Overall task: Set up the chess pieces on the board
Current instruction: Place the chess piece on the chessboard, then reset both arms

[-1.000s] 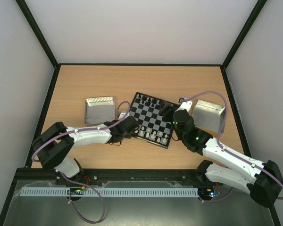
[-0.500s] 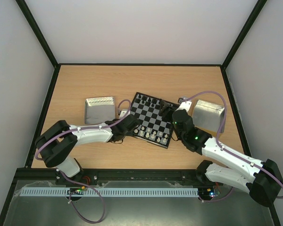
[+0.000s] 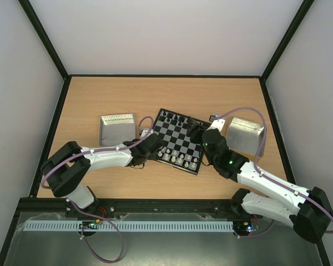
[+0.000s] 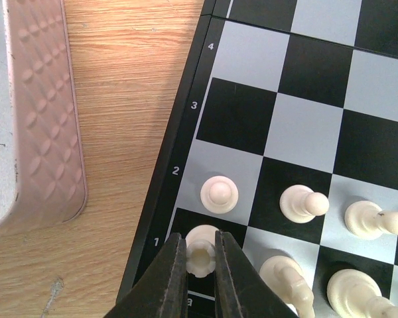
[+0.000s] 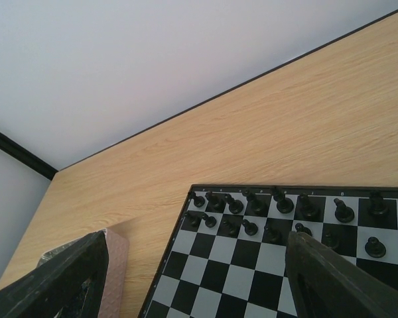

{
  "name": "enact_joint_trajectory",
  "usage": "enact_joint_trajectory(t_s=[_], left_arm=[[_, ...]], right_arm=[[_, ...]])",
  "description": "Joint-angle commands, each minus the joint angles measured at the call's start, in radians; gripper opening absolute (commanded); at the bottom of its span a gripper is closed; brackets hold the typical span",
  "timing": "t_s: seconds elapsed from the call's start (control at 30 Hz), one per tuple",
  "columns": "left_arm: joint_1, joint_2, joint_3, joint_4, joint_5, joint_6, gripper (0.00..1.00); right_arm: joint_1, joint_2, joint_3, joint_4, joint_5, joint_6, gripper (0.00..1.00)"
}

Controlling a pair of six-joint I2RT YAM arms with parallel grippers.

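The board [image 3: 180, 139] lies tilted in the middle of the table. Black chess pieces [image 5: 278, 211] fill its two far rows and cream-white pieces [image 3: 180, 159] its near rows. My left gripper [image 4: 200, 262] is shut on a white rook [image 4: 201, 254] that stands on the dark corner square marked 1. A white pawn [image 4: 219, 195] stands on the square just beyond the rook. The left gripper [image 3: 157, 147] sits at the board's near left corner. My right gripper [image 5: 196, 281] hangs wide open over the board's right side [image 3: 197, 131], with nothing between its fingers.
A metal tray [image 3: 117, 129] with a dimpled rim [image 4: 46, 119] lies just left of the board. A second metal tray [image 3: 245, 136] lies to its right, behind my right arm. Black-framed walls enclose the table.
My left gripper has edged slightly left at the board's corner, still pinching the rook. The right arm has not moved.
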Motion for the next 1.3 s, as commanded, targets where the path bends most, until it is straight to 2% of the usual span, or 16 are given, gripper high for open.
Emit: enact_joint_trajectory(t_s=[0.0,0.27,0.47,0.73,0.93,1.07,1.13,1.17,1.27], left_arm=[[0.006,-0.001,0.007,-0.072,0.035,0.0,0.06],[0.006,-0.002,0.022,-0.101,0.041,0.002,0.09],[0.006,0.0,0.031,-0.118,0.029,0.006,0.18],[0.009,-0.059,0.057,-0.141,0.024,0.016,0.42],[0.014,-0.177,0.076,-0.172,0.02,0.003,0.54],[0.044,-0.324,0.078,-0.199,0.002,-0.011,0.7],[0.069,-0.413,0.078,-0.205,-0.001,-0.013,0.83],[0.078,-0.457,0.079,-0.205,-0.001,-0.003,0.95],[0.105,-0.579,0.082,-0.214,-0.004,0.035,0.99]], right_arm=[[-0.001,0.008,-0.003,-0.001,0.007,0.021,0.72],[-0.001,0.011,-0.007,0.001,-0.011,0.028,0.72],[0.0,0.008,-0.007,-0.002,-0.014,0.031,0.72],[-0.001,-0.014,0.0,-0.018,-0.007,0.035,0.72],[-0.002,-0.056,0.007,-0.069,0.018,0.038,0.73],[-0.001,-0.09,0.055,-0.196,0.073,0.03,0.73],[-0.003,-0.111,0.098,-0.303,0.117,0.017,0.74],[-0.003,-0.125,0.123,-0.36,0.144,0.014,0.75],[-0.003,-0.184,0.183,-0.503,0.202,-0.012,0.76]])
